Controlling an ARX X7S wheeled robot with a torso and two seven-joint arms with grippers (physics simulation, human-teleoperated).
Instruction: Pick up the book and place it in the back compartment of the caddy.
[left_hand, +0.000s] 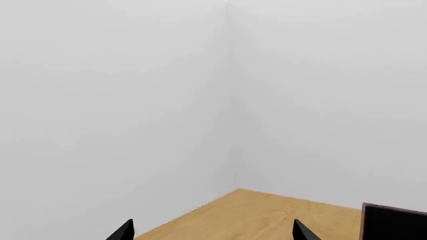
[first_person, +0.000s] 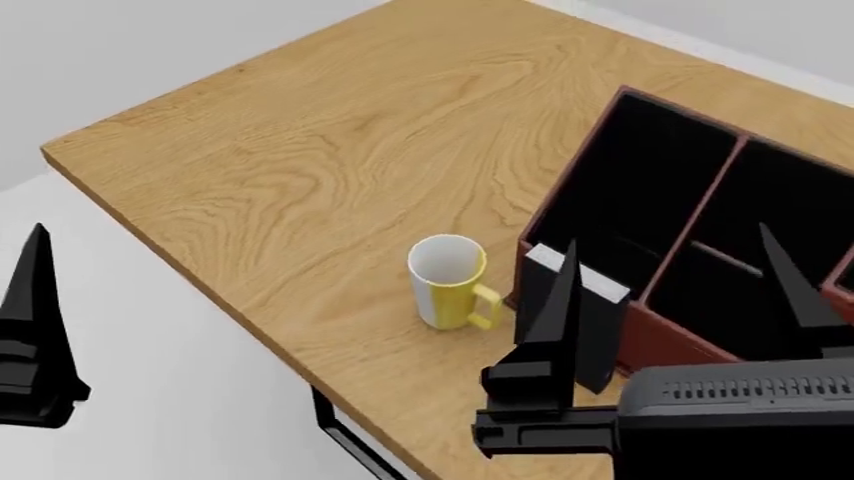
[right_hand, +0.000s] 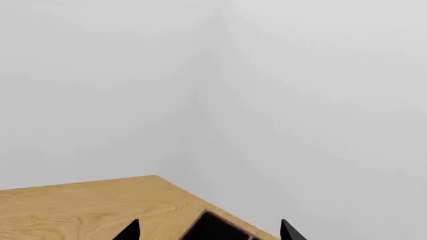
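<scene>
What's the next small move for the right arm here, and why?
Probably lower the right gripper toward the book. The book stands upright on the table against the caddy, beside the mug. The gripper looks open and empty, raised above the book.

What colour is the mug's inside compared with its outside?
The ceramic mug is white inside, white and yellow outside with a yellow handle; the head view shows it best.

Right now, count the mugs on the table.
1. The mug, white and yellow outside and white inside, stands on the table beside the book, near the caddy. The right gripper may hide others.
</scene>
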